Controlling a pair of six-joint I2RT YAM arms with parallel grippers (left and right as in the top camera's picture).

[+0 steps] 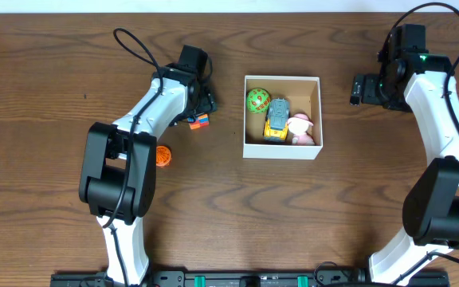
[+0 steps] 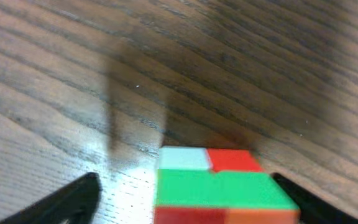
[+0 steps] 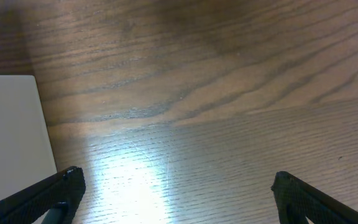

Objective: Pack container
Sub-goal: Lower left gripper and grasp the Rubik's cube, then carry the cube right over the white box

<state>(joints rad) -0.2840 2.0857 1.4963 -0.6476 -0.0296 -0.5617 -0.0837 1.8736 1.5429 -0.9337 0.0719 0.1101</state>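
Observation:
The container (image 1: 319,112), a square white-walled box with a tan inside, sits at mid table. It holds a green ball (image 1: 258,100), a yellow toy truck (image 1: 276,119) and a pink figure (image 1: 300,127). My left gripper (image 1: 203,112) is open, low over a multicoloured cube (image 1: 200,121); in the left wrist view the cube (image 2: 222,186) lies between the fingers (image 2: 188,199), against the right one. My right gripper (image 1: 359,89) is open and empty to the right of the container, whose white wall (image 3: 8,134) shows in the right wrist view beside the fingers (image 3: 176,186).
An orange ball (image 1: 163,155) lies on the wooden table to the left, beside my left arm's elbow. Cables loop above both arms at the far side.

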